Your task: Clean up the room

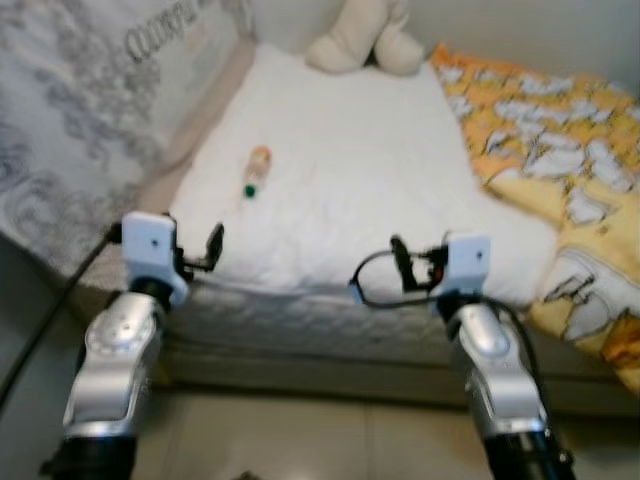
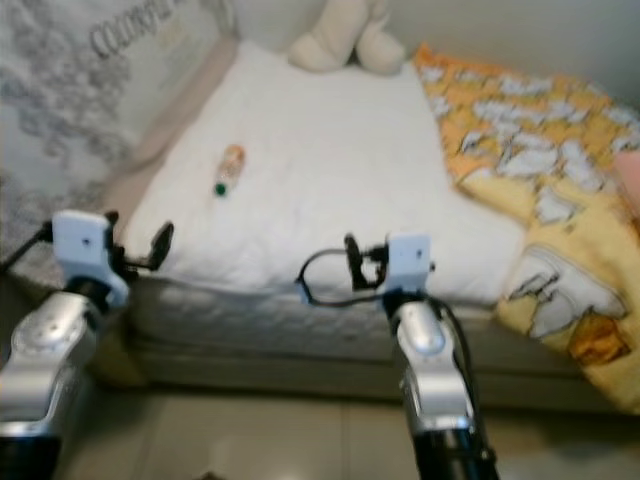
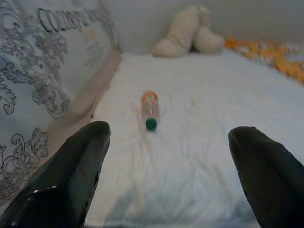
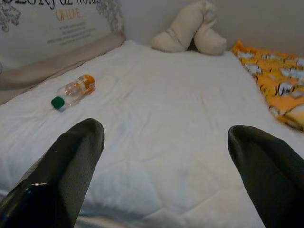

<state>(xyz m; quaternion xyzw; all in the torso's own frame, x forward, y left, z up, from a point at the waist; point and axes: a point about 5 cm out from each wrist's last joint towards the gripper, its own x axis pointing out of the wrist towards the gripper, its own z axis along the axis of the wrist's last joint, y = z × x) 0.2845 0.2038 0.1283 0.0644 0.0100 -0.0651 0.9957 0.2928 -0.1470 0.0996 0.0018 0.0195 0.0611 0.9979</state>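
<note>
While both arms sit raised at the bed's near edge, nothing is gripped yet.

Left gripper (image 1: pixel 213 250) at lower left of frame, fingers spread wide, empty; left wrist view has the bottle (image 3: pixel 150 109) centred between the two fingers (image 3: pixel 71 180), well ahead of them. Right gripper (image 1: pixel 400 262) at lower centre-right, also wide open, holding nothing. Bottle (image 1: pixel 256 171) lies on its side on the white mattress (image 1: pixel 350 170), left of centre, green cap toward the robot, orange label end away. Cream plush toy (image 1: pixel 365 38) at top centre against the wall. Yellow patterned blanket (image 1: pixel 560 150) covers the right side. Grey printed padded panel (image 1: pixel 70 120) upper left. Tiled floor (image 1: pixel 300 440) along the bottom.
</note>
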